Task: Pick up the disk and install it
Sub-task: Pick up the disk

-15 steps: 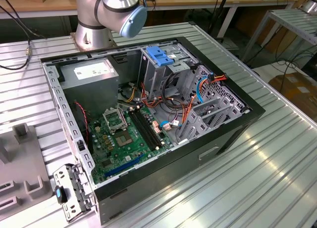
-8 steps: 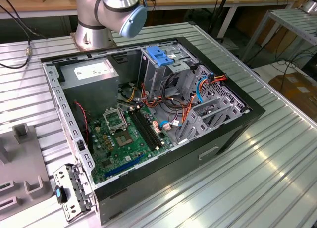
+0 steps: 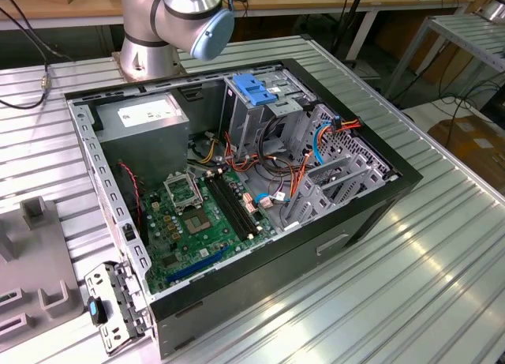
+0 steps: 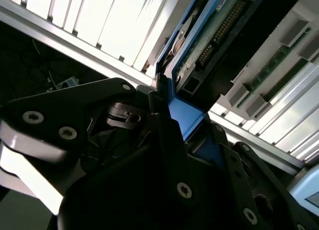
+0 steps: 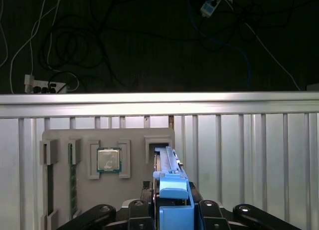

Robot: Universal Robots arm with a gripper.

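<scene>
The ribbed aluminium table (image 5: 249,155) stretches out ahead of the gripper. In the exterior view it also carries the open computer case (image 3: 237,182); which way the case lies from the gripper cannot be told. Directly in front of the gripper lies a grey parts tray (image 5: 134,190). The disk (image 5: 168,162) stands on edge in one of the tray's slots, and its long axis runs straight away from the gripper. The gripper (image 5: 173,197) appears pressed onto the disk's near end, with a black finger on each side of the blue rail. In the second wrist view the disk's circuit-board face (image 4: 219,30) shows just beyond the fingers. A processor chip (image 5: 108,159) sits in a tray pocket beside the disk, clear of the gripper.
</scene>
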